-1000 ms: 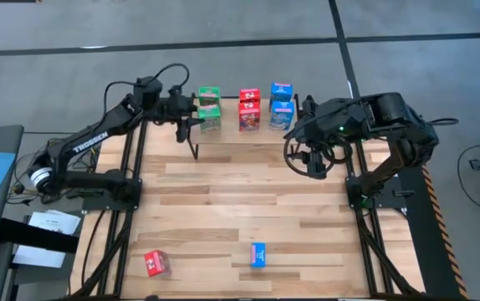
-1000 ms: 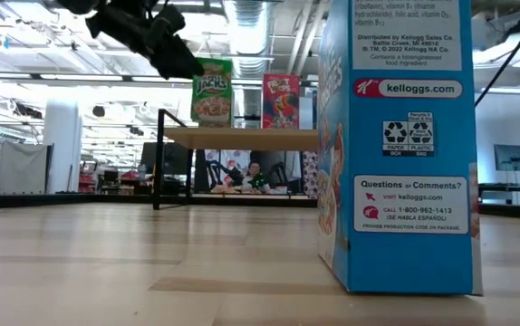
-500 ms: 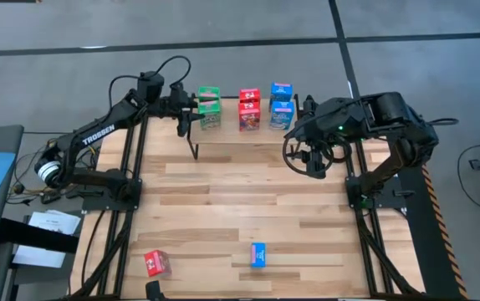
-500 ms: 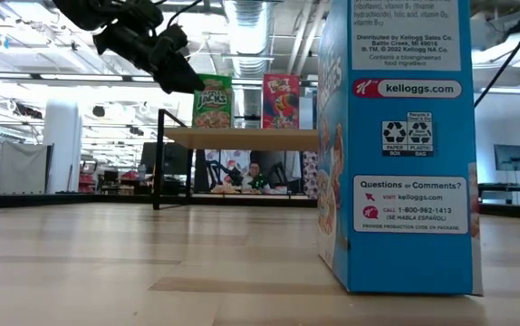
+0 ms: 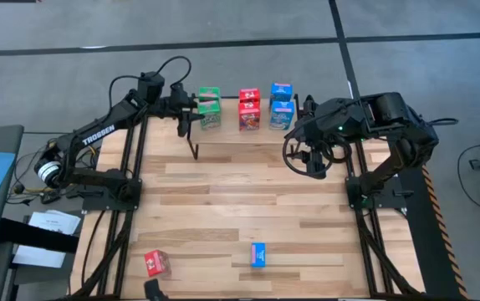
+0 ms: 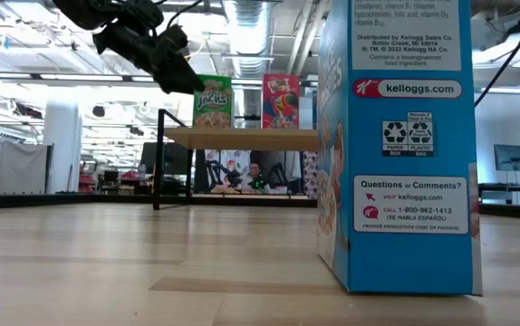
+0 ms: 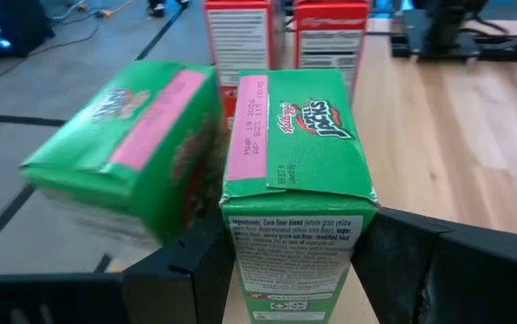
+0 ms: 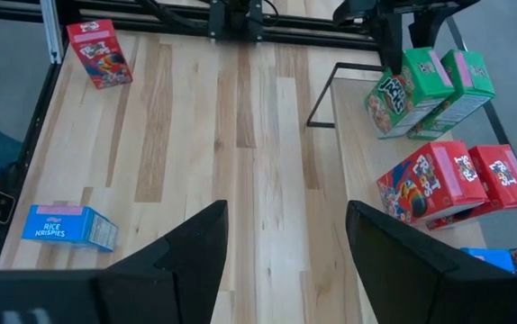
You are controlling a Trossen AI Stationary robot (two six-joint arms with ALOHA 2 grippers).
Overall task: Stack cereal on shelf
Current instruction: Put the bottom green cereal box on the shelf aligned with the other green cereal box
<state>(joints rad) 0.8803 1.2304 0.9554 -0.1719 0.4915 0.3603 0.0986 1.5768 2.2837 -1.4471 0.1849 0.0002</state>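
Wooden slats run under both arms, with the shelf [image 5: 244, 134] at the far edge. Between the left gripper [image 7: 296, 261] fingers sits a green box [image 7: 294, 171], clamped at its sides, its long axis upright. Touching it on one side is a second green box [image 7: 123, 153], tilted; whether one rests on the other I cannot tell. Seen from above, that gripper [image 5: 195, 107] reaches out level over the shelf's left end, forearm stretched long. My guess is the next move is release and retreat. Farther out, the right gripper [image 8: 281, 243] hangs with fingers apart beside the shelf's right end, nearer the blue boxes [image 5: 281, 104]; a loose red box [image 5: 156, 263] and blue box [image 5: 258, 255] wait at the near edge.
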